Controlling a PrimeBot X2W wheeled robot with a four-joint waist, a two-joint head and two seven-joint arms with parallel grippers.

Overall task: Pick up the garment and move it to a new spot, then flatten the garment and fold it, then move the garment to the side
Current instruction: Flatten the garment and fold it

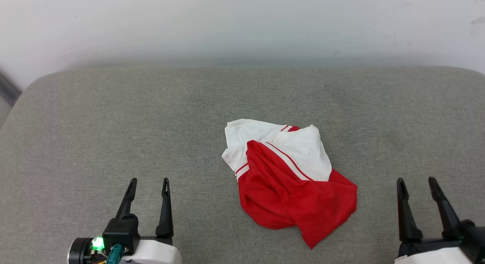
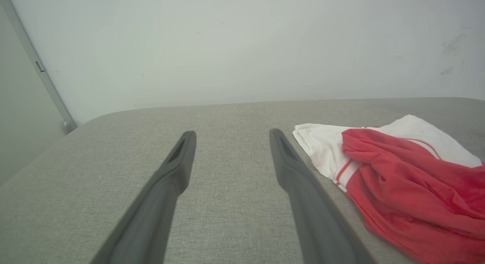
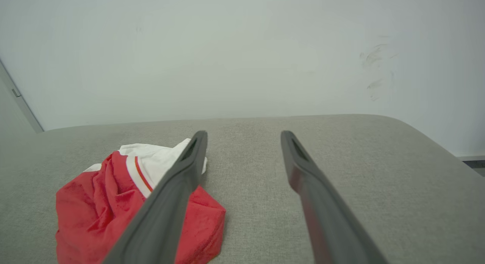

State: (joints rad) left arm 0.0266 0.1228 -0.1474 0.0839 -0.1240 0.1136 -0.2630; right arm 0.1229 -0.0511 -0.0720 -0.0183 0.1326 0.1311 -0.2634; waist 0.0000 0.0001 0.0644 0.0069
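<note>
Nearest to me, at the lower left of the head view, the left gripper [image 1: 149, 180] points its two long dark fingers away over the grey woven-fabric padded surface [image 1: 94, 124]. Its jaws are spread wide with nothing between them, and a small green light [image 1: 97, 243] glows on its wrist housing. At the lower right, the right gripper [image 1: 416, 179] matches it, fingers wide apart and empty.

A little farther out, between the two (and closer to the right one), lies the garment [image 1: 291, 184], a crumpled red jersey-style shirt with white short sleeves and red-and-white striped trim. It is heaped near the middle of the surface and touches neither gripper. Its red body is bunched on the near side and tapers to a point toward me; the white sleeves fold over the far side.

From the left wrist, the left gripper [image 2: 231, 133] frames bare fabric, with the garment [image 2: 409, 180] off to its right. From the right wrist, the right gripper [image 3: 243, 134] has the garment [image 3: 98, 207] to its left, partly behind one finger.

Beyond the rounded far edge stands a pale, scuffed white wall [image 1: 242, 25].
</note>
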